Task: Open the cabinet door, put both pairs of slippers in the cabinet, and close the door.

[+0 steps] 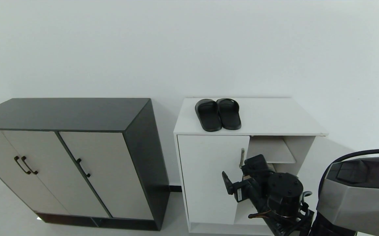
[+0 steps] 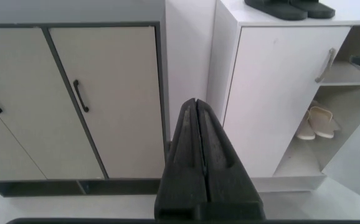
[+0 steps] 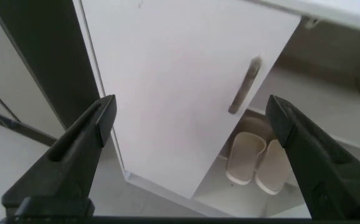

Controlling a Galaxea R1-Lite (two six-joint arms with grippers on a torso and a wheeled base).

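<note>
- While it hangs just in front of the cabinet (image 1: 274,118), the right gripper (image 1: 242,173) has its jaws spread wide and holds nothing; it is level with the handle (image 1: 242,158) and near it, not touching.
- Left gripper (image 2: 198,162): fingers pressed together, nothing between them; set back from the cabinet, facing the gap at the cabinet's left side.
- Door (image 1: 212,177): white, flat against the cabinet's left half, closed; the handle is upright at its right edge.
- Cabinet's right half: open to the front, with a shelf (image 1: 269,150) across its upper part.
- White slippers (image 3: 258,162): one pair, side by side on the cabinet's floor, under the shelf, in the open right half, partly behind the door's edge.
- Black slippers (image 1: 218,114): one pair, side by side and touching, on the cabinet's top, left of its middle, toes toward the wall.
- Dark cabinet (image 1: 78,164): just left of the cabinet, with a narrow gap between; dark top and side, pale doors with dark handles, all closed.
- Wall (image 1: 189,49): plain and pale, directly behind the cabinet.
</note>
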